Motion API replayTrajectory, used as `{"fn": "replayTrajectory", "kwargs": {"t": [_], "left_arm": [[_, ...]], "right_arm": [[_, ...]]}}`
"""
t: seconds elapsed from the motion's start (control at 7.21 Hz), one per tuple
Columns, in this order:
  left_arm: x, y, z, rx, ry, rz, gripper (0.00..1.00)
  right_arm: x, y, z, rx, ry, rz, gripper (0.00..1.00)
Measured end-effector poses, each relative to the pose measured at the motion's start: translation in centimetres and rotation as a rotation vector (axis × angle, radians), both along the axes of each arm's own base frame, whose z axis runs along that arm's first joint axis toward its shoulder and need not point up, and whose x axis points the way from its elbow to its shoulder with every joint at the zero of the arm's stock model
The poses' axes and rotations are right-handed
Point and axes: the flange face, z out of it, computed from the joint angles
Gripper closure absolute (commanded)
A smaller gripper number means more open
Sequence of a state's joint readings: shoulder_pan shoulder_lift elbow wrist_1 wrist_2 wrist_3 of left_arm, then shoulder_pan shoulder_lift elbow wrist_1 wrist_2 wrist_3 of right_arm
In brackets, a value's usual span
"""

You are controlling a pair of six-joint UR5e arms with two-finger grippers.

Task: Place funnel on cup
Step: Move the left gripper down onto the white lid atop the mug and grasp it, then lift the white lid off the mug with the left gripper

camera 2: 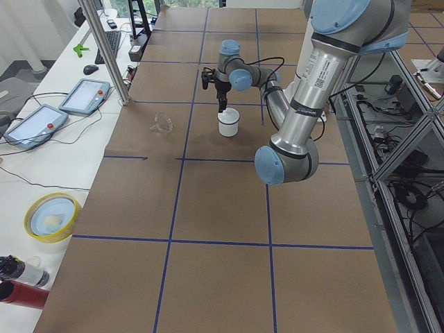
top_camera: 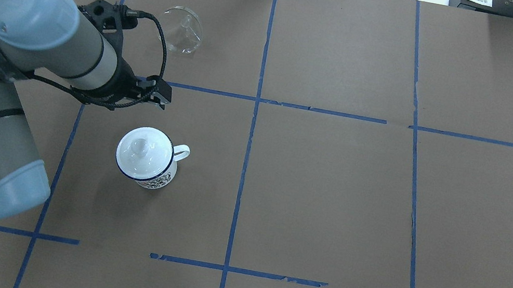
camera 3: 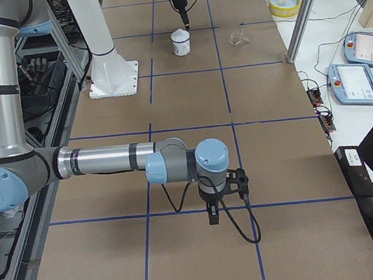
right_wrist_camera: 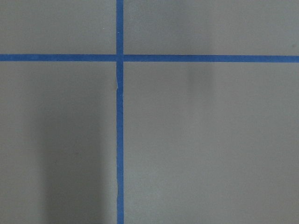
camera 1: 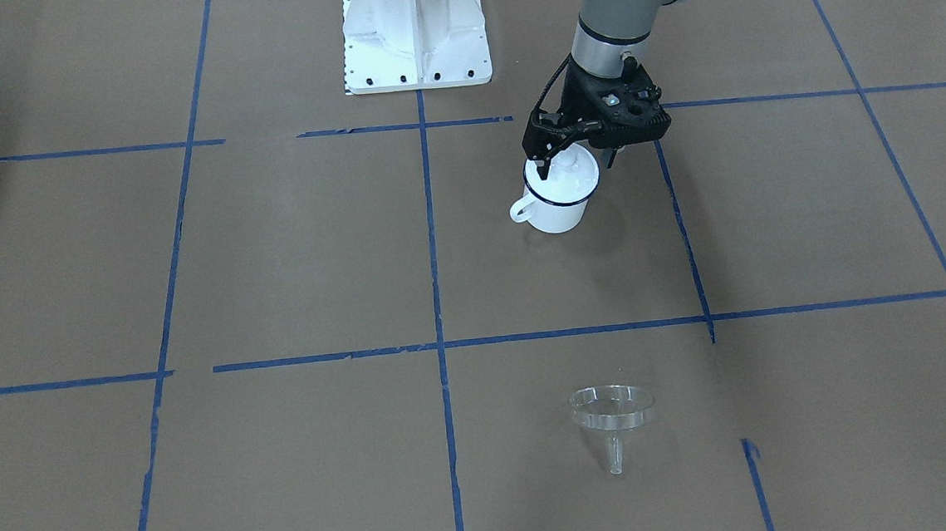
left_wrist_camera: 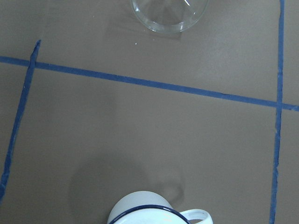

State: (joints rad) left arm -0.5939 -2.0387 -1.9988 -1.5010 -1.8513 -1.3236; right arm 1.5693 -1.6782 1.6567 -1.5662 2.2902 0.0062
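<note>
The cup is a white enamel mug with a dark blue rim, standing upright left of the table's centre line. A round white knobbed lid sits on it. The clear funnel lies tipped on the table at the far side, apart from the cup. My left gripper hovers just above the lid, open and empty. The left wrist view shows the cup's far wall at the bottom edge and the funnel at the top. My right gripper shows only in the right side view; it is open and empty.
The white robot base stands at the near table edge. Blue tape lines grid the brown table cover. A yellow-rimmed bowl and control pendants lie on the white bench beyond the far edge.
</note>
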Motion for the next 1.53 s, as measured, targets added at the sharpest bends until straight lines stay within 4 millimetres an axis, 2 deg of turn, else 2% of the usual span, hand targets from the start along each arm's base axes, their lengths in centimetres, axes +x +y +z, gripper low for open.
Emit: {"fn": "replayTrajectory", "kwargs": {"t": [0.14,0.55,0.83,1.11,1.53], "left_arm": [[0.6,0.7,0.2,-0.007,-0.014,0.011,0.08],[1.5,1.7,0.4,-0.012,-0.025,0.031,0.14],[1.7,1.9,0.5,-0.016,-0.031,0.036,0.45],[1.6,1.9,0.7,-0.026,-0.048,0.036,1.0],[1.1,1.7,0.5,-0.024,-0.05,0.031,1.0]], "right_arm": [[0.0,0.0,0.0,0.0,0.0,0.0,0.0],[0.0,0.0,0.0,0.0,0.0,0.0,0.0],[0.0,0.0,0.0,0.0,0.0,0.0,0.0],[0.0,0.0,0.0,0.0,0.0,0.0,0.0],[0.0,0.0,0.0,0.0,0.0,0.0,0.0]]}}
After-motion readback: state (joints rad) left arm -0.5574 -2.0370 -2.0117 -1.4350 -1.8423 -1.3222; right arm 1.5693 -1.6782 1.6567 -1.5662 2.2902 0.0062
